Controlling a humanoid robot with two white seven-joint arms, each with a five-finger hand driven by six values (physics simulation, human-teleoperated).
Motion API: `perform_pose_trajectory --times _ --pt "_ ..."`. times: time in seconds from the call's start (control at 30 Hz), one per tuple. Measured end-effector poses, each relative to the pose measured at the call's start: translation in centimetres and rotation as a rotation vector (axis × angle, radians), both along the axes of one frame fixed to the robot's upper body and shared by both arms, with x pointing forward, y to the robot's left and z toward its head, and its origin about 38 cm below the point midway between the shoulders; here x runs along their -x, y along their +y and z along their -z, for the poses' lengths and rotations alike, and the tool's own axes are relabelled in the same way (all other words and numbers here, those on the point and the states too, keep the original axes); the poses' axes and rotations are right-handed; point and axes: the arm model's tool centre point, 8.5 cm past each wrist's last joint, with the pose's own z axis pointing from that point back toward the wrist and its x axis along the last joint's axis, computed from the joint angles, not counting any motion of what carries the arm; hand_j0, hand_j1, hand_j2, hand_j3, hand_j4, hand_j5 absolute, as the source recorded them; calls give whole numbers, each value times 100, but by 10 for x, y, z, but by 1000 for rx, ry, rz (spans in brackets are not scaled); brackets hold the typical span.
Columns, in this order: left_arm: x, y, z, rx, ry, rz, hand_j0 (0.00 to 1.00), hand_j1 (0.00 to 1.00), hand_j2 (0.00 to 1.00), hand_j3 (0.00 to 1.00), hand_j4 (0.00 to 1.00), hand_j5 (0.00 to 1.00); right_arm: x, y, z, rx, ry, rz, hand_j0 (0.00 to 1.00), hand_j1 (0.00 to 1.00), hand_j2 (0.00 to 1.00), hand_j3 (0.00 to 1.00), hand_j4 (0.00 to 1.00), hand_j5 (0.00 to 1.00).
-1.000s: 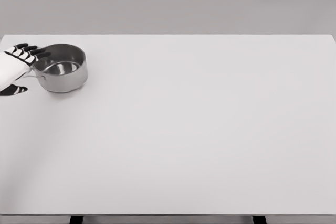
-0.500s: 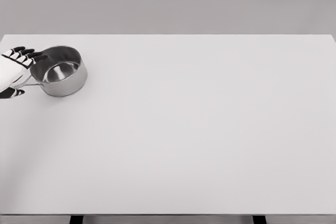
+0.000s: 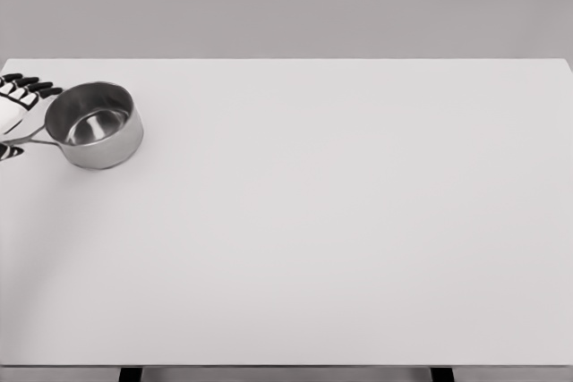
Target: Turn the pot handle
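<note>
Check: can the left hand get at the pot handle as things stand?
Probably yes. The left hand sits at the table's left edge, right by the handle of the pot, fingers spread above it, nothing between. Actual contact is unclear.

A shiny silver pot (image 3: 94, 125), a white robot hand (image 3: 15, 106) with black fingertips, a plain white table (image 3: 340, 221).

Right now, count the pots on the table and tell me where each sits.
1. The steel saucepan sits at the table's far-left corner, its handle pointing left toward the left robot hand. Nothing appears hidden.
</note>
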Motion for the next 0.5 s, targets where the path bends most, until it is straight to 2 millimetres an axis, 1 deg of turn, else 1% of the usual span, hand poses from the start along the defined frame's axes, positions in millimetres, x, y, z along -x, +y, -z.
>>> perform_pose_trajectory --times 0.2,0.33,0.5 --pt "-8 2 -5 -21 -13 -12 100 100 100 100 100 100 0 0 0 0 0 0 100 100 100 100 100 100" --pt "-10 8 -2 -27 -2 -32 100 100 100 100 100 100 0 0 0 0 0 0 100 100 100 100 100 100" --pt "-17 12 -4 -39 -4 -50 100 100 100 100 100 100 0 0 0 0 0 0 100 100 100 100 100 100"
